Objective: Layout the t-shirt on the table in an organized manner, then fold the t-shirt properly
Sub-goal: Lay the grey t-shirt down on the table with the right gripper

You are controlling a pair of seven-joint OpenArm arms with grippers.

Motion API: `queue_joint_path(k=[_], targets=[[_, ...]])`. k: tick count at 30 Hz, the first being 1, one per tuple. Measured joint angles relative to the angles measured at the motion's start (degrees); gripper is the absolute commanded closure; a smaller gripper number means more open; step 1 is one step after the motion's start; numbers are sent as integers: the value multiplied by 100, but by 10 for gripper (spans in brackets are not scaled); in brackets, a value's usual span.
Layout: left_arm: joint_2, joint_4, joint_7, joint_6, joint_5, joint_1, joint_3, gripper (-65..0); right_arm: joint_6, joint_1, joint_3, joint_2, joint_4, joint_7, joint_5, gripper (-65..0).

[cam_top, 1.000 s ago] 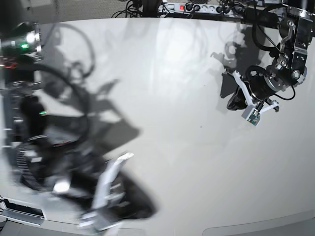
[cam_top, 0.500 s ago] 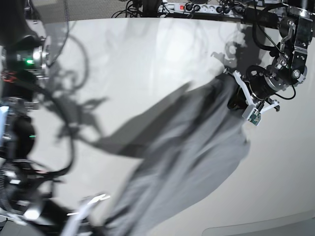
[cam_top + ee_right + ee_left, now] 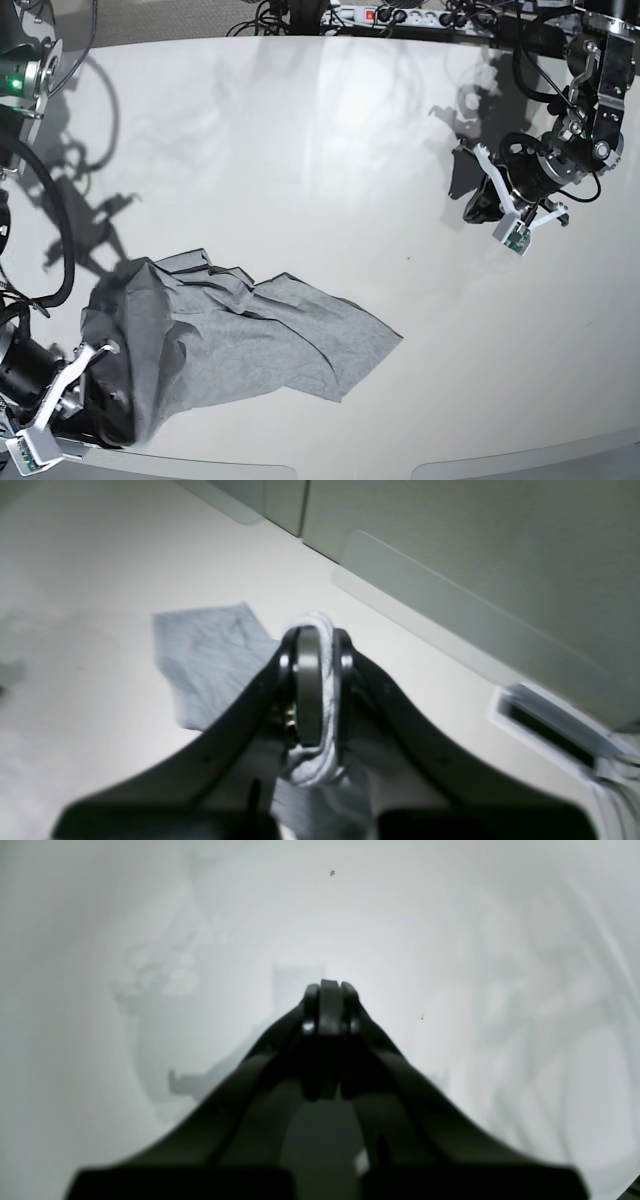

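The right gripper (image 3: 320, 690) is pinching the limp, light t-shirt (image 3: 250, 340) at a bunched hem, best regripped at corners, while the left gripper (image 3: 327, 990) is hanging closed and empty.

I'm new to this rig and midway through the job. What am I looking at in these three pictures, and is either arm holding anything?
This is a two-armed robot at a white table. The base view looks down on everything; each of the other two pictures comes from a camera on one wrist, looking along that arm's gripper. A grey t-shirt lies crumpled near the table's front edge. The right gripper, at the lower left of the base view, is shut on a bunched fold of the t-shirt. The left gripper, at the upper right of the base view, is shut and empty, above bare table.
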Motion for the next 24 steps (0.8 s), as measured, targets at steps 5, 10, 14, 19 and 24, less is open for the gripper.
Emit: queue_joint_path(k=[5,10,14,19,24], targets=[[4,0,26,0,201,2,0,0,22,660,-393,-109,2,133,1493,0],[-2,0,15,2,345,15,-7,0,20,1499,-153,-55,24,-197,1515,0],[-4,0,15,0,345,15,-7,0,20,1611,107,284,24,-710,1867,0],[0,0,9,-2,343,15,-7,0,-9,1493,212,605,37,-2957,2194,0],[-9,0,-2,0,599,17,-9,0,4,713,184,916,39,-3195,2789,0]])
